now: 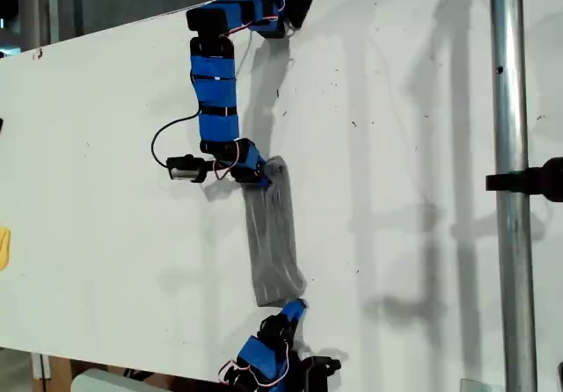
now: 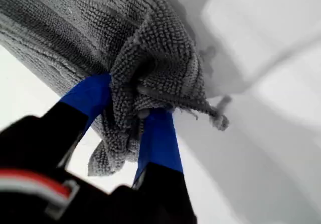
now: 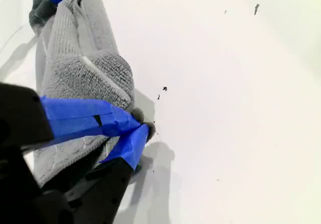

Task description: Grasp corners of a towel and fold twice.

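Observation:
The grey towel lies as a narrow bunched strip on the white table, stretched between my two grippers. My first gripper, on the arm coming from the top of the exterior view, is shut on the strip's upper end; its blue fingers pinch a crumpled wad of towel. My second gripper, at the bottom of the exterior view, is shut on the lower end of the towel, its blue tips closed at the table surface. The corners are hidden inside the bunched folds.
A metal pole with a black clamp runs down the exterior view's right side. A yellow object shows at that view's left edge. Small black specks dot the table.

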